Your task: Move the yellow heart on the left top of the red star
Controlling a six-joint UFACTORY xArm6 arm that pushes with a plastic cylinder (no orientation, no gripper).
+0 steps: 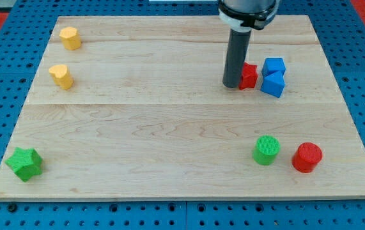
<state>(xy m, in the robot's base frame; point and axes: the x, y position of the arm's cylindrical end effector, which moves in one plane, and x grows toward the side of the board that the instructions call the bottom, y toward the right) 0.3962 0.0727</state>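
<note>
The yellow heart lies near the board's left edge, in the upper half. The red star lies far off at the view's upper right, and my rod hides its left part. My tip rests on the board right against the red star's left side, far to the right of the yellow heart.
A second yellow block, roughly hexagonal, sits above the heart. Two blue blocks stand just right of the red star. A green cylinder and a red cylinder are at the lower right. A green star is at the lower left corner.
</note>
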